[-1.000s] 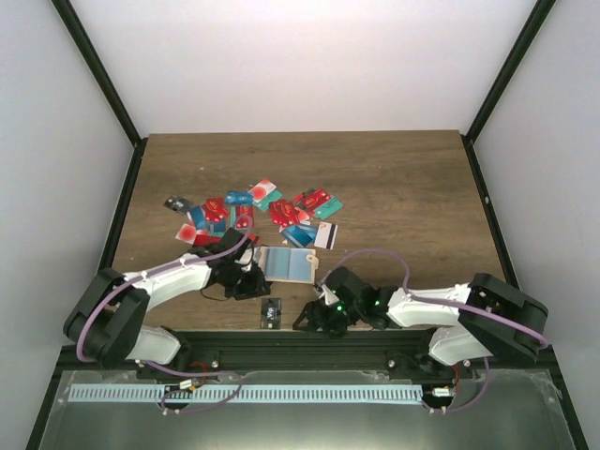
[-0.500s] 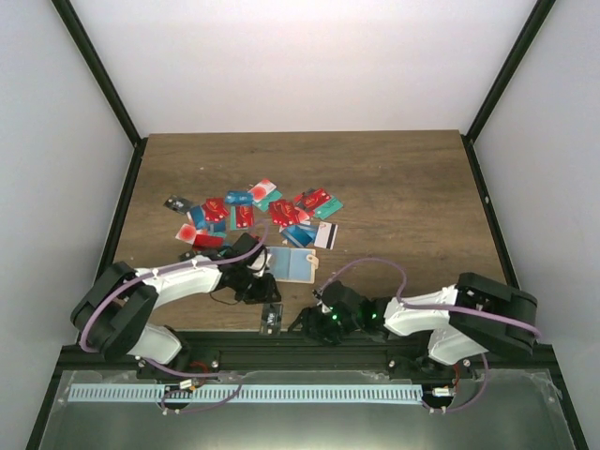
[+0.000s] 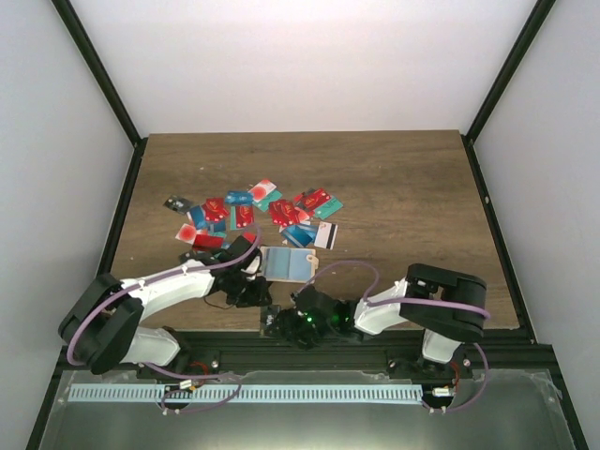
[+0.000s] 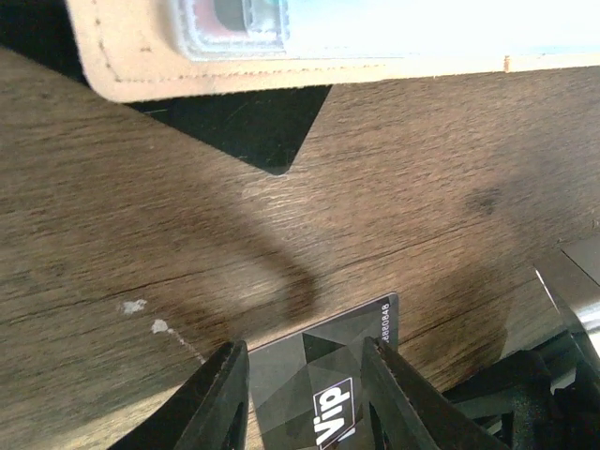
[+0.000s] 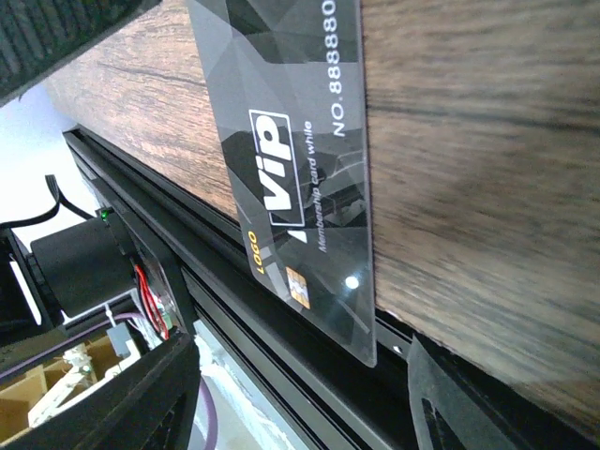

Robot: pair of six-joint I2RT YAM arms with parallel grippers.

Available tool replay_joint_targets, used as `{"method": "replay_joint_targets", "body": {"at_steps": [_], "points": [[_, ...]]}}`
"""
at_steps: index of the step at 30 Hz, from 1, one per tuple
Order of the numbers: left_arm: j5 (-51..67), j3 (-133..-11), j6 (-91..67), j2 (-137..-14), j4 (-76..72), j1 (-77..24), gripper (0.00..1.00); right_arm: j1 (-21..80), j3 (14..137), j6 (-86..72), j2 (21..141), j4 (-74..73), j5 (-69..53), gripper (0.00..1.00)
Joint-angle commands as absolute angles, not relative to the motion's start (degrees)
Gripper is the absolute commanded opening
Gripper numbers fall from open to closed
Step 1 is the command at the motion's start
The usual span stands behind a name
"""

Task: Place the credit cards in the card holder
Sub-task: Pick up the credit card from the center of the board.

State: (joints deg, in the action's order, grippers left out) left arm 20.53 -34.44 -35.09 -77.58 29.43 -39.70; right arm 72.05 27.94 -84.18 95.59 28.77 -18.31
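Swinging in from 3 o'clock, the right fingers (image 3: 286, 324) now sit at the near rim of the worktop (image 3: 403, 187), right beside the black VIP card (image 5: 291, 169); the left fingers (image 3: 255, 295) have barely shifted. That card lies flat at 6 o'clock of the card holder (image 3: 286, 264), with one end overhanging the rim. The other credit cards (image 3: 248, 216) lie scattered at 11 to 12 o'clock of the holder.

Both pairs of fingers stand partly open and hold nothing. The left pair straddles the card from above, and the right pair brackets its overhanging end.

The likely failure is a nudge from the right fingers tipping the thin card off the rim into the frame below. With both arms crowding one card, they could also knock each other.
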Motion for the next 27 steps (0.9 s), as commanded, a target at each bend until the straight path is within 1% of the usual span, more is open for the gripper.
{"method": "replay_joint_targets", "body": {"at_steps": [1,10,12,25,26,27], "points": [[19.7,-34.2,-36.3,-76.9,31.2,-39.8,0.36,72.9,29.0,-87.0,97.4,29.9,-14.2,0.61],[21.3,-31.7,-37.5,-77.5,30.2,-39.9,0.34,72.9,28.2,-89.3,99.9,32.7,-12.6,0.50],[21.4,-31.3,-37.8,-77.3,30.2,-39.8,0.34,72.9,28.0,-89.8,100.2,33.3,-12.3,0.46],[21.4,-29.9,-39.1,-75.4,30.6,-39.8,0.33,72.9,27.0,-90.2,100.1,34.2,-11.2,0.04],[21.4,-30.0,-39.3,-75.2,30.7,-39.9,0.33,72.9,26.8,-90.2,100.0,34.4,-11.3,0.01],[21.4,-30.0,-39.5,-74.9,30.9,-39.9,0.33,72.9,26.6,-90.2,99.8,34.4,-11.3,0.01]]}}
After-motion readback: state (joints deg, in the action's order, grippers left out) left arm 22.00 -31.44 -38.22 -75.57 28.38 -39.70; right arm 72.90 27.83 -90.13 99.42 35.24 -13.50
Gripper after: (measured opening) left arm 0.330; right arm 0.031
